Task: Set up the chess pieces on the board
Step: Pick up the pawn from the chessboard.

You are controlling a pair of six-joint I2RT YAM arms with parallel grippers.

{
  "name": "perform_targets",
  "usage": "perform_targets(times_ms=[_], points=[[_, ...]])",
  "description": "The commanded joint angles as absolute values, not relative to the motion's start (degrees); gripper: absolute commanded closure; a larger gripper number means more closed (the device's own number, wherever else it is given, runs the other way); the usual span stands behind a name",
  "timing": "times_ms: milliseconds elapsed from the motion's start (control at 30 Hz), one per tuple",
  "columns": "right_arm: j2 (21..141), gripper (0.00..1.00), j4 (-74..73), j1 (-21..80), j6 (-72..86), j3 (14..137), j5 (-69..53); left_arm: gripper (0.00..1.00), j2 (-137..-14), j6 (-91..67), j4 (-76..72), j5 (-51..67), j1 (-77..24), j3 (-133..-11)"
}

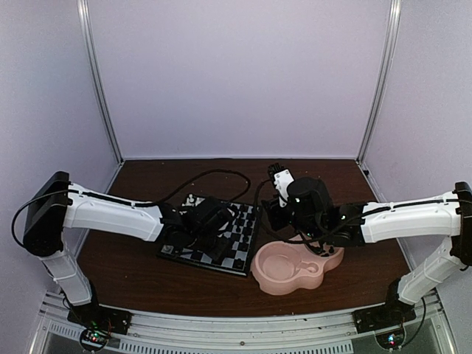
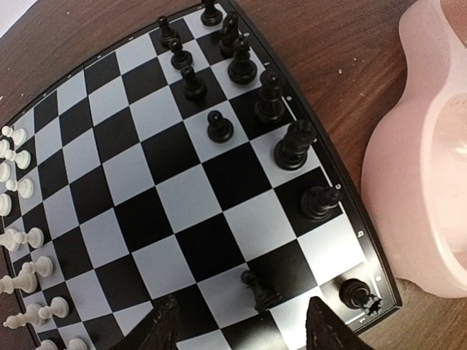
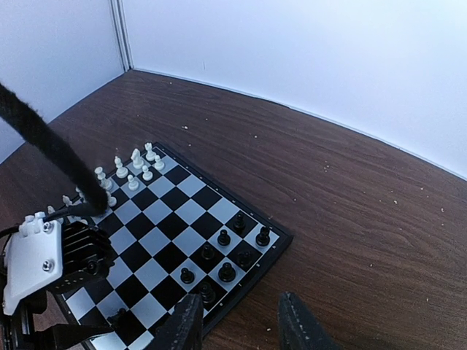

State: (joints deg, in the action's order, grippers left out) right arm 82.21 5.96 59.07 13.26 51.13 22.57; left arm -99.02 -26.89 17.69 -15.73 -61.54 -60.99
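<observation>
The board (image 1: 240, 232) lies between the two arms. In the left wrist view, black chess pieces (image 2: 270, 98) line the board's (image 2: 182, 197) right side and white chess pieces (image 2: 18, 186) its left edge. One black pawn (image 2: 260, 290) sits on a square near the corner, just ahead of my left gripper (image 2: 244, 329). That gripper is open and touches nothing. My right gripper (image 3: 241, 328) hovers open and empty over the table by the board's (image 3: 175, 219) corner, where black pieces (image 3: 226, 271) cluster. White pieces (image 3: 135, 164) stand at the far side.
A pink double-bowl dish (image 1: 295, 271) sits on the brown table to the right of the board, close to its edge (image 2: 430, 182). My left arm's wrist (image 3: 51, 262) hangs over the near part of the board. White walls enclose the table.
</observation>
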Motion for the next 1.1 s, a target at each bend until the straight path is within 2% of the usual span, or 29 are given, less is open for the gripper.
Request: perform_targets(times_ms=[0,167,333,600,833,1067], points=[[80.77,0.63,7.29,58.89,12.92,50.44,23.71,0.42,-100.42,-25.19,18.38,-16.31,-61.61,-62.93],[80.69,0.63,7.38,58.86,12.87,50.36,23.8,0.51,-102.05,-24.92,21.14,-16.25,-61.61,-64.71],[80.57,0.62,7.48,58.89,12.83,50.23,23.94,0.55,-104.85,-24.72,23.97,-16.76,-61.61,-67.07],[80.34,0.62,7.47,58.89,12.75,50.08,23.95,0.61,-107.92,-25.13,28.05,-18.35,-61.61,-69.92],[80.25,0.63,7.38,58.89,12.66,49.93,24.07,0.61,-107.93,-25.02,33.63,-19.05,-61.61,-71.89],[80.24,0.62,7.56,58.89,12.57,49.84,24.03,0.68,-108.32,-23.69,33.66,-18.06,-61.61,-72.29]])
